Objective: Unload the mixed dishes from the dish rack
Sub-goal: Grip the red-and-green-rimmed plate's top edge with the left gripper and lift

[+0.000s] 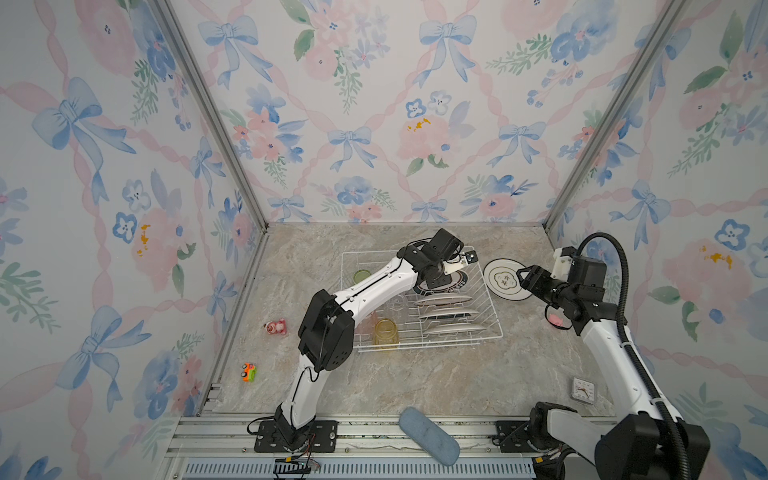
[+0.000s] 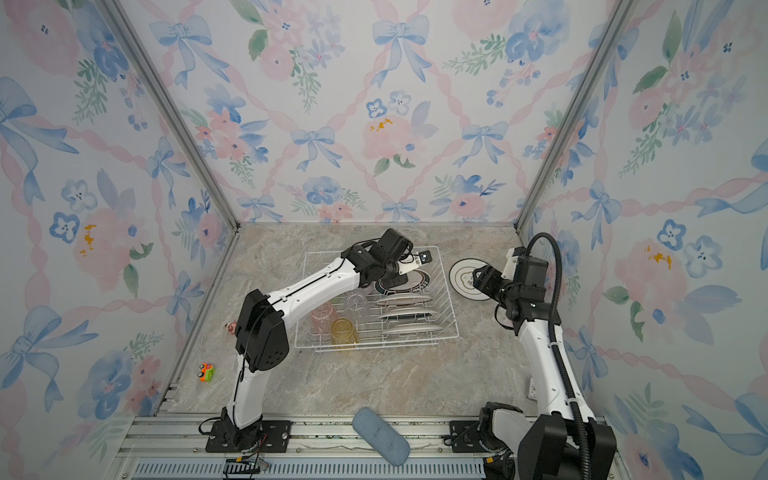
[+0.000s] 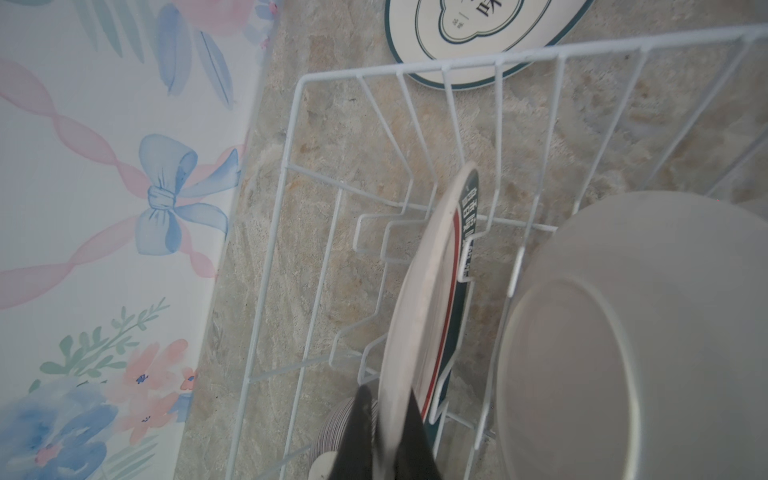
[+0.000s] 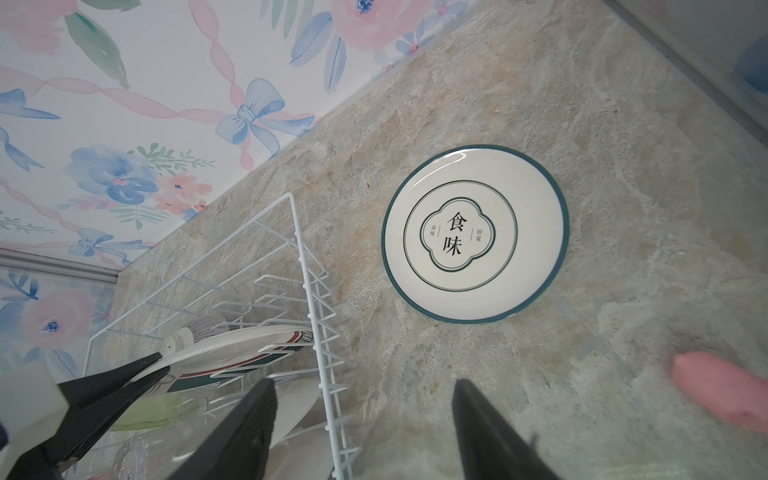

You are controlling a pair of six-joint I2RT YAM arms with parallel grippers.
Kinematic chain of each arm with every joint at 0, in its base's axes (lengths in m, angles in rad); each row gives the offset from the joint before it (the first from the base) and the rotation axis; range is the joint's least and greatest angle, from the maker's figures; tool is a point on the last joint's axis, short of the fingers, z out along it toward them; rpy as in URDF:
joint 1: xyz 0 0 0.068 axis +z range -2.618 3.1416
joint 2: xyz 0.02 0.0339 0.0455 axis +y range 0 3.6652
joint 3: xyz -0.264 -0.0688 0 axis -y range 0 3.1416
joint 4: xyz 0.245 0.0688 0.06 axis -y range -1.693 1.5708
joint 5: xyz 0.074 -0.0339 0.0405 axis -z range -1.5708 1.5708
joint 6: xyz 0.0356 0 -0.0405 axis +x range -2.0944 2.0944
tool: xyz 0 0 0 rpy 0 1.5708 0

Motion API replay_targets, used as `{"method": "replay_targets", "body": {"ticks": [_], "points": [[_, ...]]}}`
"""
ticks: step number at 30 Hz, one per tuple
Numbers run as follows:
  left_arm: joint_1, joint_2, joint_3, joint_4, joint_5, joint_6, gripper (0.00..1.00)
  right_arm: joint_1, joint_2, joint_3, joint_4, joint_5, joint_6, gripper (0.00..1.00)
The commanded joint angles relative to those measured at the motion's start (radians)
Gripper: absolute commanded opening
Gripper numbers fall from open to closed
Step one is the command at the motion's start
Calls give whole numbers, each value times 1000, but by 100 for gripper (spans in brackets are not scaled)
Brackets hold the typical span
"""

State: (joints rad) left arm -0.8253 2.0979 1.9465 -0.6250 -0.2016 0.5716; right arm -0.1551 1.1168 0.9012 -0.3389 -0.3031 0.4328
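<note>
Dish rack [image 1: 374, 252] sits toward the back of the marble surface [image 1: 436, 386], partly loaded. Nearest the camera, a blue pad [image 1: 429, 435] lies across the front rails. At the rack's near end stand a yellow tumbler [image 1: 386, 331] and a pink tumbler [image 2: 323, 316], with three plates [image 1: 446, 313] on edge in the slots alongside; a clear tumbler [image 2: 356, 300] and a green tumbler [image 1: 362, 276] sit farther back. At the far end the left tool [image 3: 388, 392] is clamped tight on the rim of a tilted fourth plate [image 3: 419, 291], a striped bowl [image 3: 336, 419] just beside it. Right of the rack a fifth plate [image 1: 505, 278] lies flat on the surface, the right tool [image 4: 363, 384] hanging just beside it, spread wide and holding nothing.
</note>
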Motion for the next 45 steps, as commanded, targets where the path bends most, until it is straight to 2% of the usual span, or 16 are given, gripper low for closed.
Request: {"method": "replay_targets", "body": {"ticks": [1,6,11,28,35,40,45], "points": [[-25,32,37,-11,-54,-23,0,11,-16,-1,7,-13,-2,70],[-44,51,73,-10,-149,-24,0,18,-19,-8,14,-15,1,70],[-47,40,98,11,-189,-24,0,30,-27,-12,20,-19,2,70],[-15,-114,135,20,-156,-101,0,58,-48,-27,77,-98,1,68],[49,-182,152,20,-31,-180,0,58,-58,-55,167,-199,26,66],[118,-237,142,19,166,-283,0,58,-54,-80,265,-338,54,64],[184,-277,110,21,374,-381,0,64,-45,-124,424,-484,119,57]]}}
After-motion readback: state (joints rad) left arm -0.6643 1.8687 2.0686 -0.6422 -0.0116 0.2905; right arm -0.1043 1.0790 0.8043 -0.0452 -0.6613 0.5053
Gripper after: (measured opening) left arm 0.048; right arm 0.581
